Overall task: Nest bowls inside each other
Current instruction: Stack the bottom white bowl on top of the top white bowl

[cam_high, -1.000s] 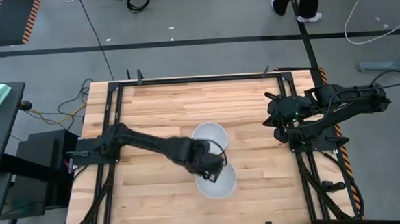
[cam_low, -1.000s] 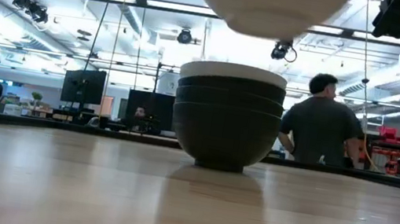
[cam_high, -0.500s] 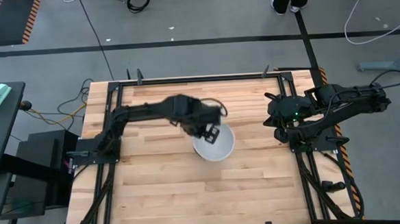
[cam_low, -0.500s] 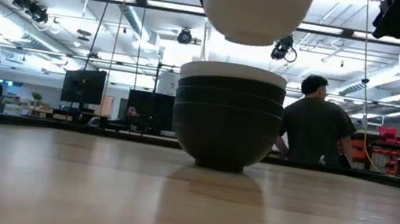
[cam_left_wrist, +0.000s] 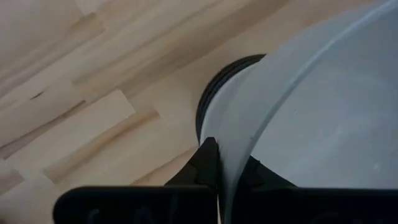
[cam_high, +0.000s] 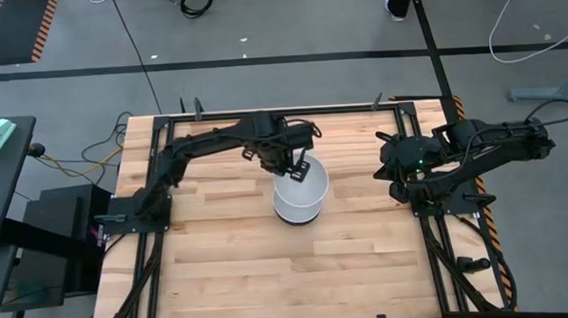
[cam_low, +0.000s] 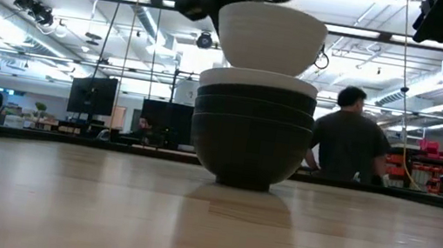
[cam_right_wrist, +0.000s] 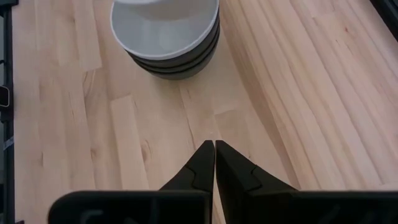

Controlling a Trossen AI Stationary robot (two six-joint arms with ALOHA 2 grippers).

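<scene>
A stack of nested bowls (cam_low: 251, 128) stands on its black bottom bowl's base at the table's middle, three black ones with a white one on top (cam_right_wrist: 165, 37). My left gripper (cam_left_wrist: 229, 158) reaches in from the left and is shut on the second white bowl (cam_low: 270, 36), which hangs right over the stack; in the high view that bowl (cam_high: 300, 192) covers most of the stack. My right gripper (cam_right_wrist: 214, 155) waits shut near the table's right edge (cam_high: 394, 173), touching nothing. My left gripper holds the white bowl by its rim (cam_left_wrist: 231, 144) on the bowl's far side, one finger (cam_left_wrist: 208, 163) outside the wall and one (cam_left_wrist: 250, 175) inside. The fingers come from above, pointing down. The bowl is upright and lifted, its base (cam_low: 265, 67) level with the stack's top rim; whether they touch, I cannot tell.
Bare wooden table (cam_high: 231, 269) lies all around the stack. Black frame rails (cam_high: 159, 185) run along the table's sides. Beyond the far edge a person (cam_low: 351, 139) stands in the room, with monitors and shelves behind.
My left gripper has carried the white bowl from the near side of the stack toward the table's far edge. The bowl, first close to the low camera, now hangs upright directly over the stack. The stack and my right arm have stayed still.
</scene>
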